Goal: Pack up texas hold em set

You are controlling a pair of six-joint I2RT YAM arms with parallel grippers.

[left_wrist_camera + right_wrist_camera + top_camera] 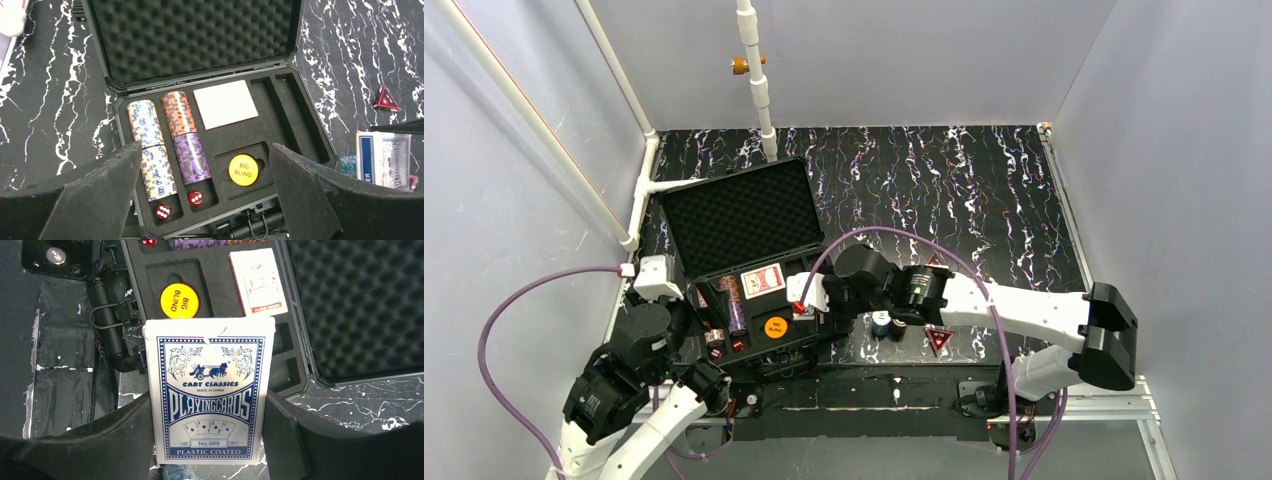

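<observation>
The black case lies open, its foam lid tipped back. Its slotted tray holds rows of poker chips, two red dice, an orange "BIG BLIND" disc and the red card deck. My left gripper hangs open over the tray's near edge with nothing between its fingers. My right gripper is shut on the blue card deck, upright above the tray's right end. A red triangle lies on the table.
A second red triangle lies beyond the right arm. A short stack of teal chips stands on the table under the right wrist. The case's two long right-hand slots hold nothing. White pipes run along the back and left walls.
</observation>
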